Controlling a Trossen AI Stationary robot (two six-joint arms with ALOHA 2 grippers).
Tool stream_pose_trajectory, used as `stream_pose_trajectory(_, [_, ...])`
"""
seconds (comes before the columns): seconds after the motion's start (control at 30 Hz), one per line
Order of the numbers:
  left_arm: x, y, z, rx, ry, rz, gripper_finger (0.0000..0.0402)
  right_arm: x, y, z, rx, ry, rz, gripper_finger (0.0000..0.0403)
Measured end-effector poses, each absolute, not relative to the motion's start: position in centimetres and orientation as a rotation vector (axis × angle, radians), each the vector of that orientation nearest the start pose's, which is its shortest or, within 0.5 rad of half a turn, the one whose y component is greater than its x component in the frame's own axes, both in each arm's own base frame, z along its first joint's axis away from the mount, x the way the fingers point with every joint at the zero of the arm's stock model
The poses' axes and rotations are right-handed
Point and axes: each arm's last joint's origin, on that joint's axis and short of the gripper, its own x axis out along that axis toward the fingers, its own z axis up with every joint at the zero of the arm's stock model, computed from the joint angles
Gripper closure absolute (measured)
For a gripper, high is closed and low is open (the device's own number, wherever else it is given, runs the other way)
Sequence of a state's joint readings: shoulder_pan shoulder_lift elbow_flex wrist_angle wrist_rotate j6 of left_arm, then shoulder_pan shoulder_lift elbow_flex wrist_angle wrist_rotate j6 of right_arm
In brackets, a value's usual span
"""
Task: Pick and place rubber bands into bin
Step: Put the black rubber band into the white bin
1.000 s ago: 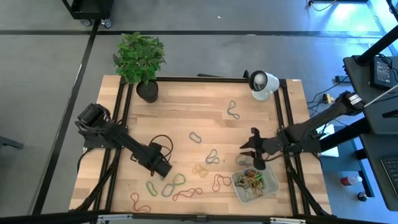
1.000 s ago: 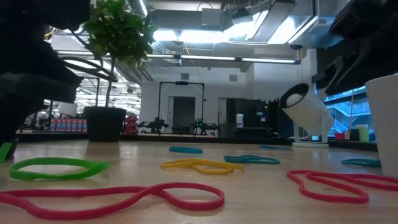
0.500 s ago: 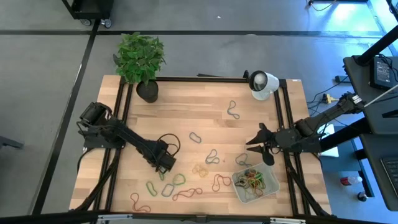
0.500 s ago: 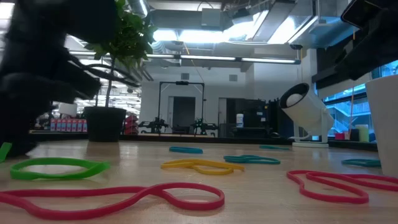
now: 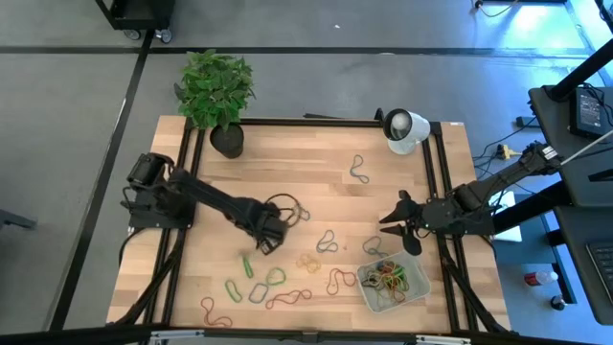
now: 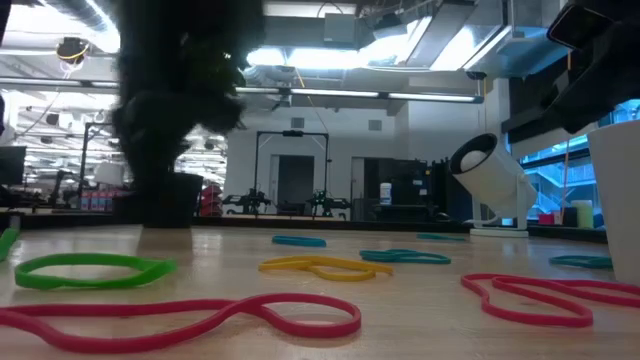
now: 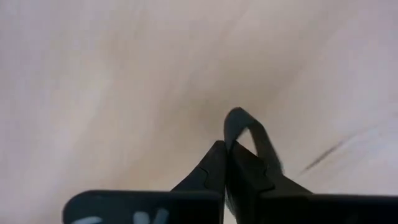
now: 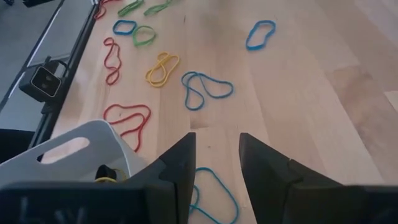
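Observation:
Many rubber bands lie on the wooden table: green ones (image 5: 247,265) (image 6: 92,268), red ones (image 5: 287,298) (image 6: 200,318), a yellow one (image 5: 307,261) and blue ones (image 8: 205,87). The bin (image 5: 393,285) (image 8: 74,146) stands near the front right with several bands inside. My left gripper (image 5: 268,241) (image 7: 225,146) is over the table's middle, pointing down, shut on a small dark band loop (image 7: 245,130). My right gripper (image 5: 404,230) (image 8: 214,155) hovers open just behind the bin, nothing between its fingers. My left gripper pinches one end of the dark band (image 7: 231,144) between its two fingertips, coming from above and pointing down. The rest of the loop juts out past the fingertips over the blurred tabletop.
A potted plant (image 5: 227,141) stands at the far left corner and a white round device (image 5: 404,129) at the far right. Black rails run along both table sides. Bare wood lies left of centre and along the far edge.
My left gripper has risen and moved toward the table's right and far edges, away from the green bands near the front, rolling about its own axis as it went. My right gripper drew back a little toward the right edge, then kept still.

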State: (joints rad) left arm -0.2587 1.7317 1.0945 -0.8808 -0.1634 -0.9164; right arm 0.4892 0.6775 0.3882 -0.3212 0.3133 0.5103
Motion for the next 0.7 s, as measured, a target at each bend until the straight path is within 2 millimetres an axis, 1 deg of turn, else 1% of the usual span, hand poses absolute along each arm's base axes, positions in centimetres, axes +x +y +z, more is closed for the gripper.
stream_pose_trajectory(0.1, [31.6,-7.7,19.5,-0.232,1.226,0.389,0.0399,13.2,6.0,20.1,0.248,0.596,0.022,0.0277])
stream_pose_trajectory(0.17, [33.4,-8.3,21.4,-0.135,1.096,0.269,0.0399,13.3,6.1,20.0,0.244,0.602,0.021,0.0277])
stream_pose_trajectory(0.23, [35.0,-8.7,23.2,-0.082,0.984,0.198,0.0399,13.4,6.1,19.8,0.246,0.613,0.016,0.0277])
stream_pose_trajectory(0.3, [36.6,-9.1,24.6,-0.033,0.903,0.153,0.0399,13.5,6.2,19.8,0.244,0.617,0.014,0.0277])
stream_pose_trajectory(0.43, [40.0,-10.1,26.0,0.074,0.828,0.080,0.0399,13.7,6.3,19.5,0.238,0.635,0.008,0.0277])
stream_pose_trajectory(0.63, [45.7,-11.6,26.3,0.156,0.756,0.025,0.0399,13.8,6.3,19.3,0.233,0.645,0.005,0.0277])
stream_pose_trajectory(0.7, [47.3,-12.1,26.3,0.183,0.727,0.010,0.0399,13.7,6.3,19.4,0.231,0.642,0.007,0.0277])
